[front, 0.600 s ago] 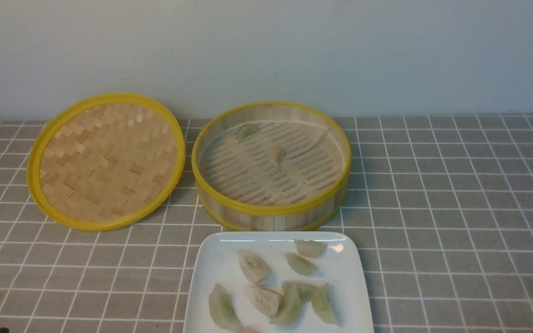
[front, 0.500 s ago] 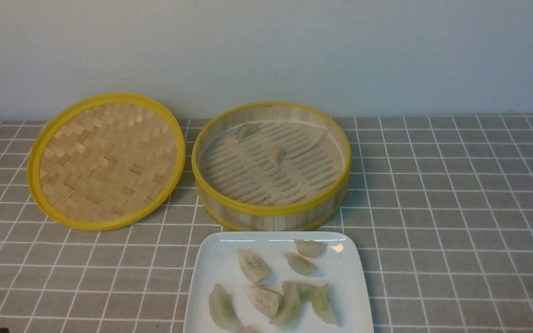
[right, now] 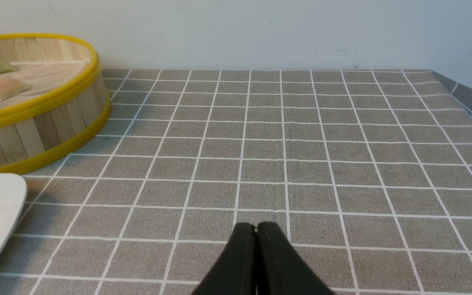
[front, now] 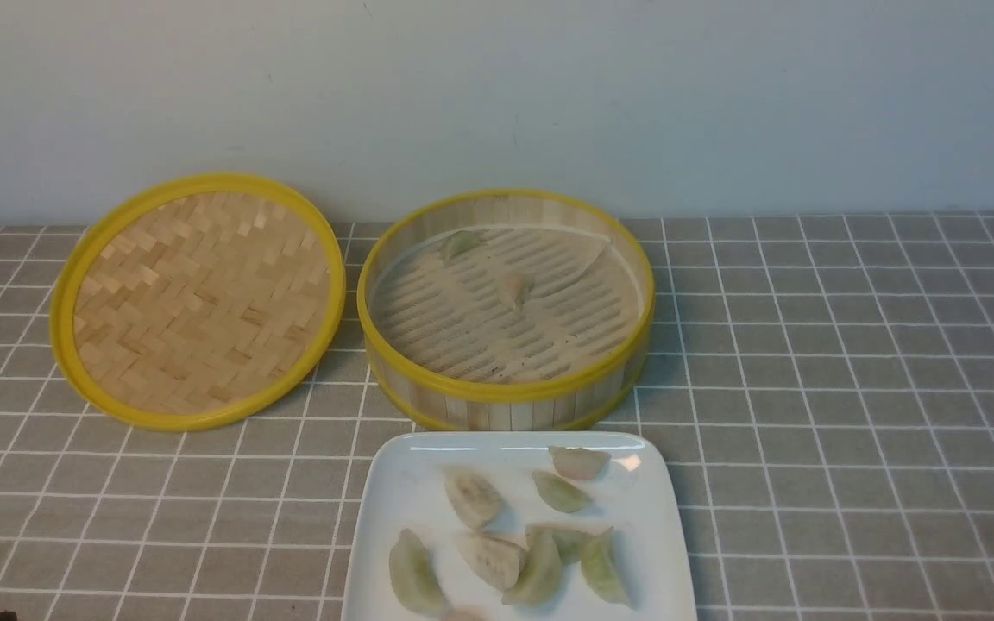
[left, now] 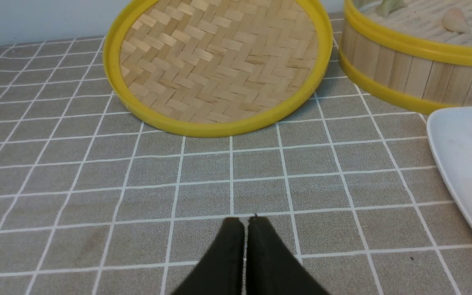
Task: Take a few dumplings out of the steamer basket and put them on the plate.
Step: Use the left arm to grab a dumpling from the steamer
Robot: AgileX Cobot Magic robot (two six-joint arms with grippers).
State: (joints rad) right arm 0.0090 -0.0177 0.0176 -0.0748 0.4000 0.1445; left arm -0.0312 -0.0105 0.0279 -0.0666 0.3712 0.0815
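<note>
The left gripper (left: pixel 246 221) and right gripper (right: pixel 256 227) are closed tight and hold nothing. The plate (front: pixel 385 526), with most dumplings (front: pixel 473 498) on it, lies just near of the steamer basket (front: pixel 506 392), probably to keep carries short.

Steamer basket (front: pixel 506 390): round bamboo, yellow rims, upright, holding two dumplings (front: pixel 515 288). Plate (front: pixel 402 496): glossy white square, just before the basket, bearing several pale green and beige dumplings.

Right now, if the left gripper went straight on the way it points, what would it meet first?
The left gripper would probably meet the woven lid, at its near yellow rim; only bare tablecloth lies between. Depth is unclear.
</note>
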